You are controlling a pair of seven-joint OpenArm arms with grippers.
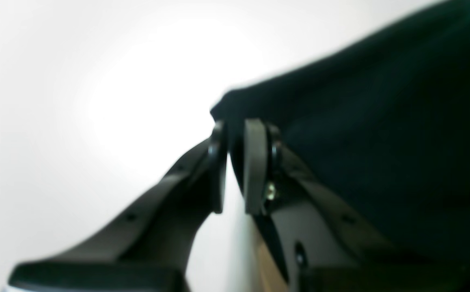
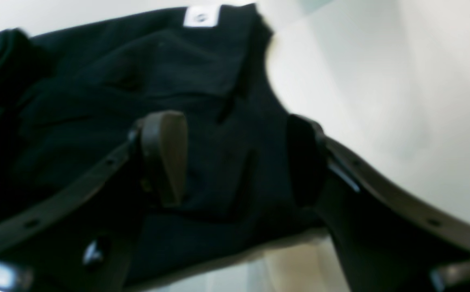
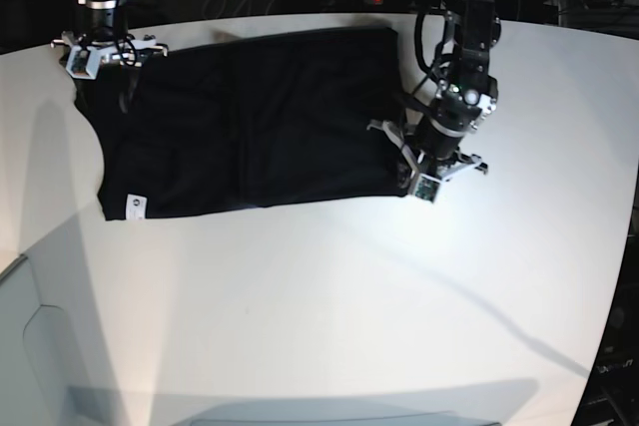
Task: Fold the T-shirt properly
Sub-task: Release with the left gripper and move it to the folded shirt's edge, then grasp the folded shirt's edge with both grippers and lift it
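Flat on the white counter [image 3: 329, 306] lay the black T-shirt [image 3: 250, 127], spread wide near the far edge. Its small white label tag [image 3: 132, 206] showed at the near corner on the right arm's side. The left pincer [image 1: 235, 162] was nearly closed, pinching a corner of the T-shirt at its other end. The right pincer [image 2: 235, 158] was spread wide apart and held nothing. It hung over the cloth at the far corner on its own side. Both wrist views were blurry.
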